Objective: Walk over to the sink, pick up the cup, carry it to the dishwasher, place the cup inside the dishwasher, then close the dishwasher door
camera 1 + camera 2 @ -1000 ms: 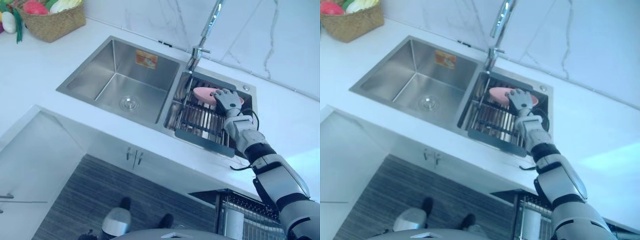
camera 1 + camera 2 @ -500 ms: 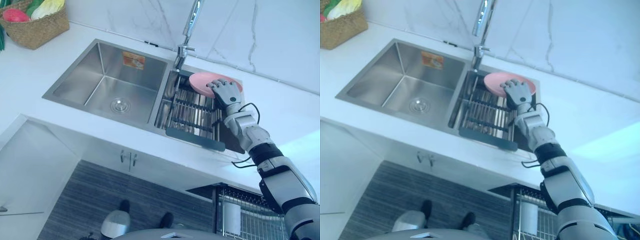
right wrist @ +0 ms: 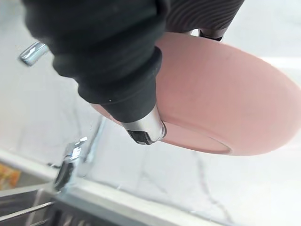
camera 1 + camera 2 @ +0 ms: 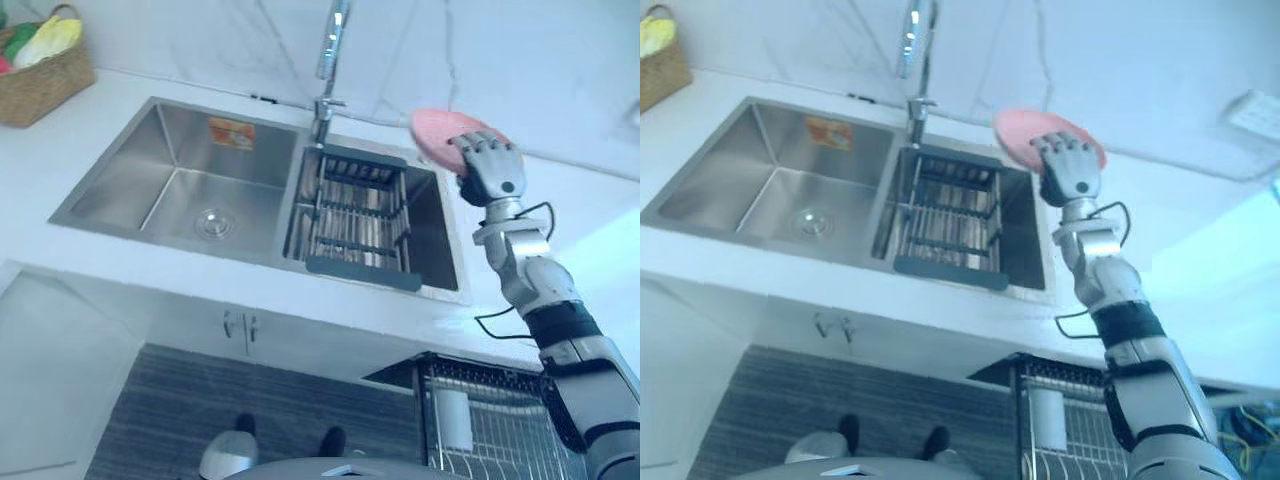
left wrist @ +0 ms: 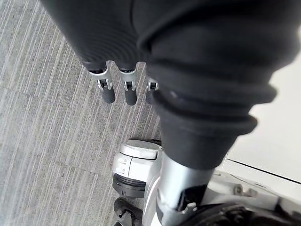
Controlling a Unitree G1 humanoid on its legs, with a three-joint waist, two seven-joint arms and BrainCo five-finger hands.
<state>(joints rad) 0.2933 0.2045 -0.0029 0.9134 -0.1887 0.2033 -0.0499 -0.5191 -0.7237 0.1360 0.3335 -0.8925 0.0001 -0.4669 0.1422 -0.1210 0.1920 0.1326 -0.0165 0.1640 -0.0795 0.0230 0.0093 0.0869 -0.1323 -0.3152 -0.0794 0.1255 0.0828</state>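
Held item reads as a shallow pink dish (image 4: 438,128), not a cup; one only.
Location: upper right of the frame, lifted clear of the sink (image 4: 112,190), above the bench (image 4: 600,215) behind it.
Right hand (image 4: 490,170): fingers curled over the dish rim, thumb against its face, pinching it.
Left hand (image 5: 129,94): fingers straight, holding nothing, over the floor (image 5: 37,117).
Judgement: light, stiff, smooth, so probably slippery and breakable. The rim pinch is the sensible hold.
Count: one faucet (image 4: 328,60), two wire racks (image 4: 355,215), one basket (image 4: 40,75).
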